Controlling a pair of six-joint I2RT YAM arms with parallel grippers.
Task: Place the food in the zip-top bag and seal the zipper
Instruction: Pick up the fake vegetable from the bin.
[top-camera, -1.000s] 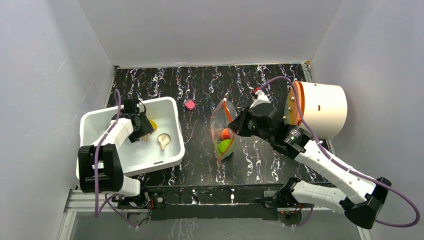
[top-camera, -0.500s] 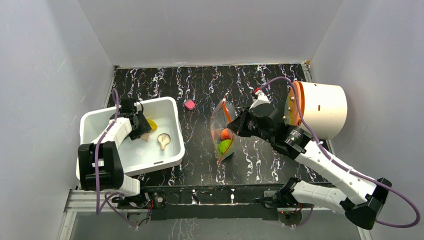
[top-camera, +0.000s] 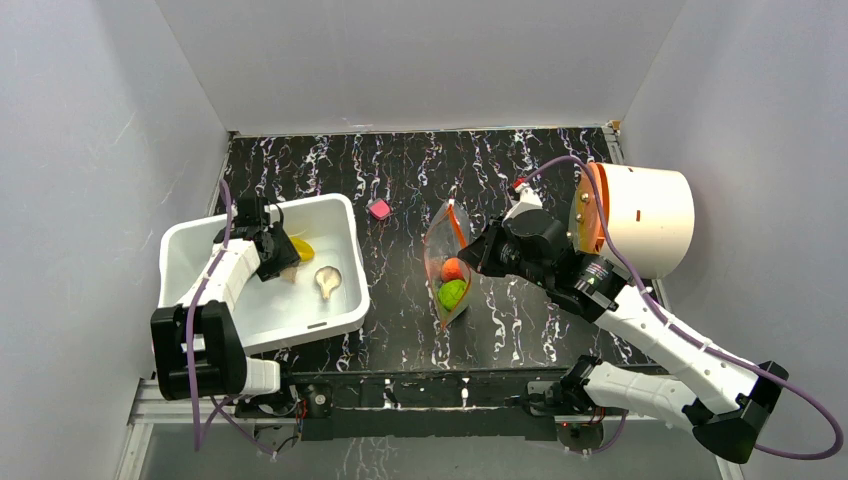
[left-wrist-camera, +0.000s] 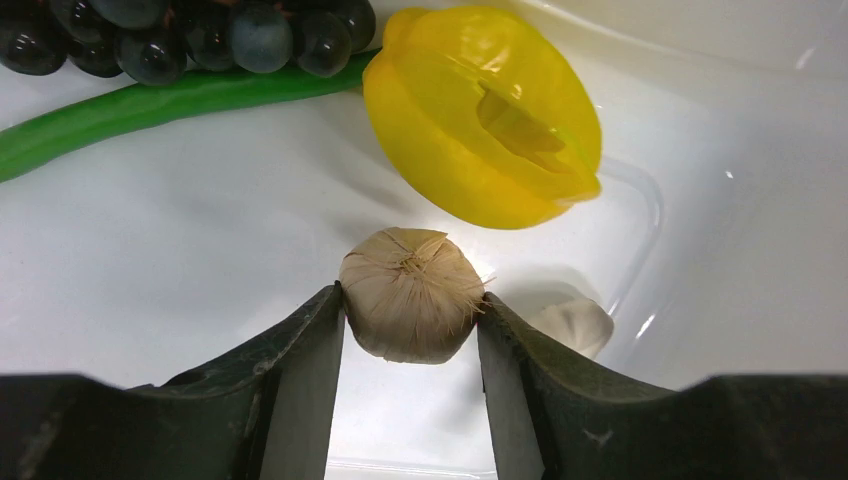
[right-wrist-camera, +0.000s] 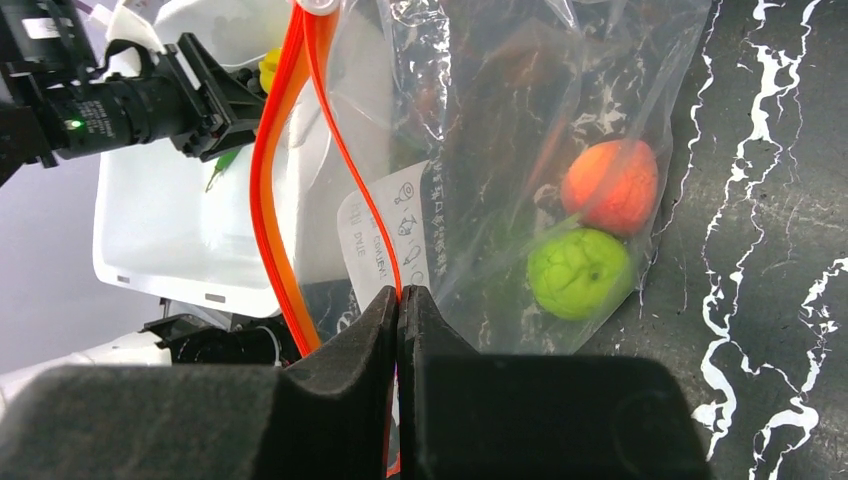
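The bag (top-camera: 447, 262) stands on the table (top-camera: 400, 170) with its long side running far to near and its mouth open. The right claw (right-wrist-camera: 400, 300) is pinched tight on the zipper (right-wrist-camera: 285, 200). Two balls sit inside: one orange ball (right-wrist-camera: 610, 187) and one green ball (right-wrist-camera: 580, 272). In the bin (top-camera: 200, 240), the left claw (left-wrist-camera: 410, 312) squeezes the one garlic (left-wrist-camera: 412, 280) from both sides. Near it lie one yellow piece (left-wrist-camera: 490, 115), one mushroom (top-camera: 327, 280) and one pod (left-wrist-camera: 150, 105), which lies sideways in the left wrist view.
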